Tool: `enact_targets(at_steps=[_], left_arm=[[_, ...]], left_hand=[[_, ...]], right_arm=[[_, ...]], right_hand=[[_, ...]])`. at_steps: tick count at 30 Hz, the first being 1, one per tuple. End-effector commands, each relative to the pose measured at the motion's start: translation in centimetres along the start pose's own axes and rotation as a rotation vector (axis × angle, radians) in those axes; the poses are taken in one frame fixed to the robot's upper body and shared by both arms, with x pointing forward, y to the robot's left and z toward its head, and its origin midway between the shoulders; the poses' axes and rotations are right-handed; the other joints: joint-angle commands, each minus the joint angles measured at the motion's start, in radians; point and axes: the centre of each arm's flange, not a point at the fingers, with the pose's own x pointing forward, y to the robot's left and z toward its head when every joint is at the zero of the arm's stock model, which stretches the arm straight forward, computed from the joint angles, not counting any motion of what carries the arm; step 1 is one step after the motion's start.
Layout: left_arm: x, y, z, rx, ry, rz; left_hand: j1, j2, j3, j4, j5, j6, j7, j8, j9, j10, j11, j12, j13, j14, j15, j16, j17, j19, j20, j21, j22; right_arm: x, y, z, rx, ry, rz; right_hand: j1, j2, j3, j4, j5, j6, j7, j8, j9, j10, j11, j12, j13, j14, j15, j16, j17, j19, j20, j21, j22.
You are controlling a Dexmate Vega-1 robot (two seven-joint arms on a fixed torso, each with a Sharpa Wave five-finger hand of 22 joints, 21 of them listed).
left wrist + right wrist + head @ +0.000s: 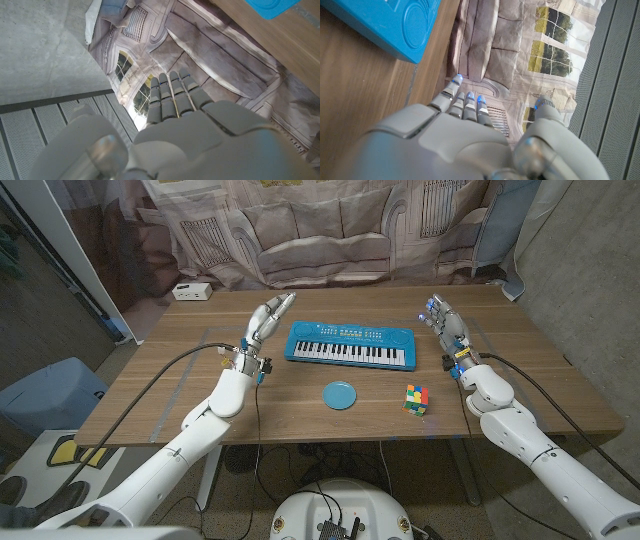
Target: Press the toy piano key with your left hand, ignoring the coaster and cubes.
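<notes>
Lying across the middle of the wooden table (150, 395), toward its far side, the blue toy piano (351, 345) has its white keys facing the robot. The left hand (264, 325) hangs just off the piano's left end, fingers straight, close together and reaching toward the table's far edge; it holds nothing and touches no key. It is raised well above the tabletop and does not touch it. In the left wrist view the same hand (200, 135) shows from the palm side, its fingers (172, 97) extended side by side against a printed backdrop, with only a cut-off blue corner of the piano (272, 7) at the picture's edge.

The right hand (448, 328) is beyond the piano's right end, a little apart from it, fingers also extended and empty. Its wrist view shows the palm side of the hand (455, 135) with blue-lit fingertips (468, 96), and one end of the piano (387, 25) with a round speaker grille, the rest cut off.

Nearer the robot, a round blue coaster (339, 394) lies in front of the piano, and a coloured cube (416, 399) sits to its right, well apart from both hands. A small white box (191, 291) sits at the far left corner; its details are too small to read.
</notes>
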Motion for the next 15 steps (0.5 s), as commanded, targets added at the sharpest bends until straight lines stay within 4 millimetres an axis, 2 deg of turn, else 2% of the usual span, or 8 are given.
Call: enact_targets(at_steps=[1, 15], left_arm=[[-0.4, -0.7, 1.0, 0.122, -0.018, -0.007], [-1.6, -1.4, 2.4, 0.267, -0.030, 0.025]], left_hand=[[0.015, 0.003, 0.002, -0.006, 0.006, 0.009, 0.002, 0.001, 0.002, 0.005, 0.001, 0.001, 0.004, 0.010, -0.001, -0.004, 0.004, 0.007, 0.001, -0.001, 0.004], [0.021, 0.006, 0.004, -0.009, 0.007, 0.023, -0.002, -0.001, 0.003, 0.019, -0.004, 0.000, 0.005, 0.018, -0.004, -0.007, 0.004, 0.017, 0.003, -0.004, 0.004]], right_arm=[[-1.1, 0.3, 0.1, -0.001, 0.002, -0.014], [-2.3, 0.8, 0.2, -0.010, 0.002, -0.031]], right_hand=[[0.003, 0.006, -0.007, 0.001, -0.003, 0.007, 0.004, 0.000, 0.005, 0.006, 0.006, -0.004, 0.005, -0.001, 0.007, -0.001, 0.003, 0.000, 0.007, -0.004, 0.006], [0.002, 0.008, -0.010, 0.000, -0.003, 0.008, 0.004, 0.000, 0.005, 0.003, 0.008, -0.006, 0.005, -0.007, 0.006, -0.004, 0.002, -0.003, 0.007, -0.010, 0.006]])
